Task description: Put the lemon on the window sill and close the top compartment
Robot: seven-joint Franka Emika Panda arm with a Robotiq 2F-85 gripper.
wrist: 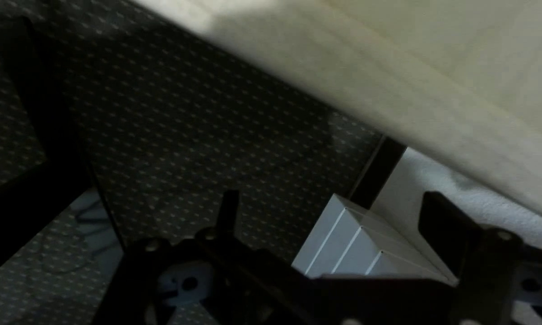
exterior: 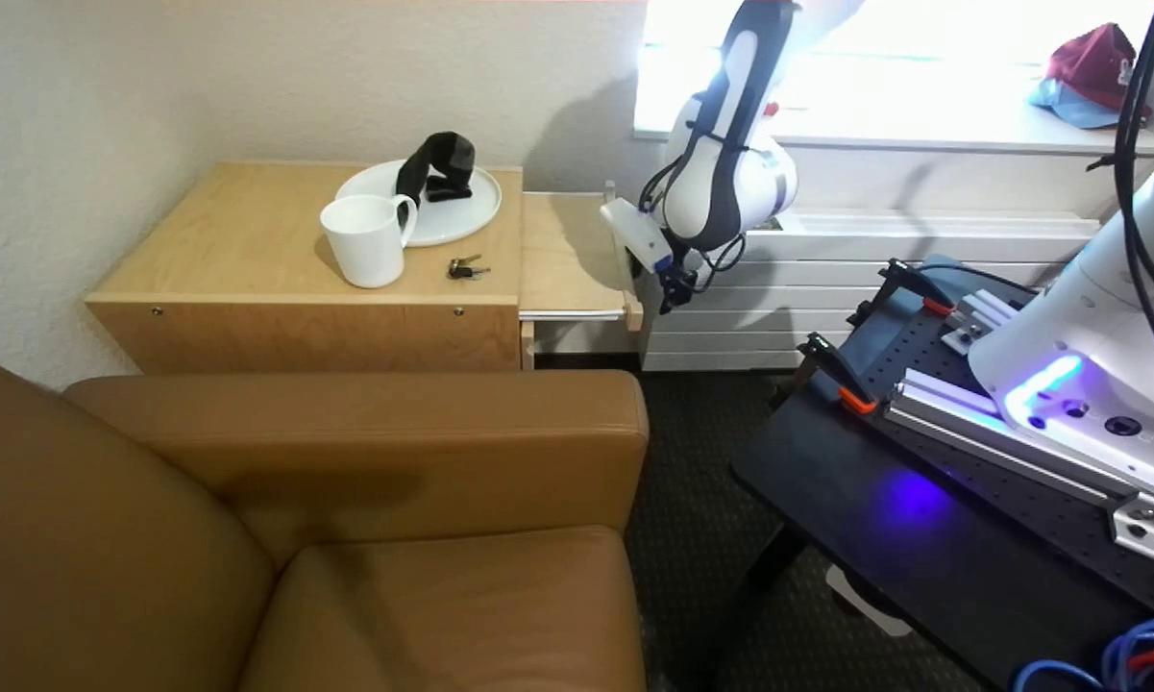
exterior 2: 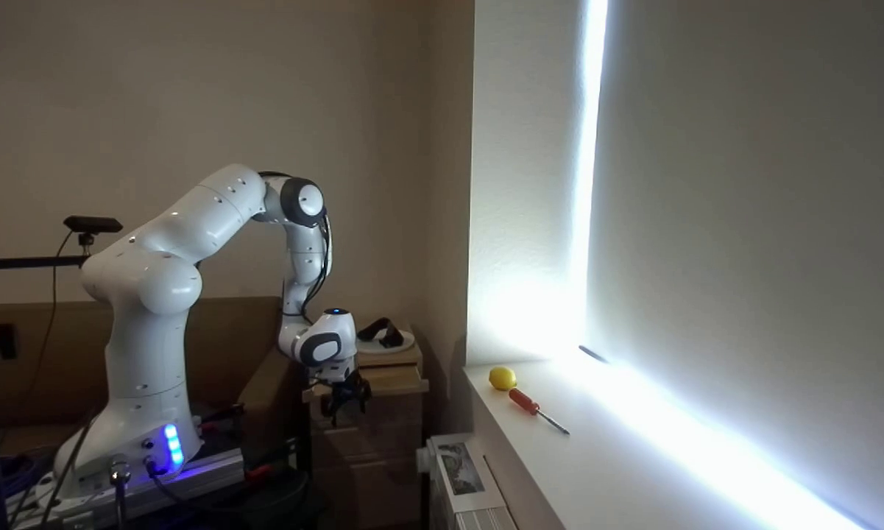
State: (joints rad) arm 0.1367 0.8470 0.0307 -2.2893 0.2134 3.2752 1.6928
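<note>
Where the window sill (exterior 2: 596, 471) holds it, the rounded lemon (exterior 2: 502, 378) is yellow.

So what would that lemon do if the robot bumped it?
The lemon would probably roll, being rounded and on the flat window sill. Lying near the sill's edge, it could drop off. The red-handled screwdriver beside it might block one direction.

We are seeing a smooth wooden desk (exterior: 250, 226) and drawer (exterior: 562, 250), leathery sofa (exterior: 394, 490), shiny metal rail (exterior: 999, 440) and rough wall (exterior: 365, 86).
</note>
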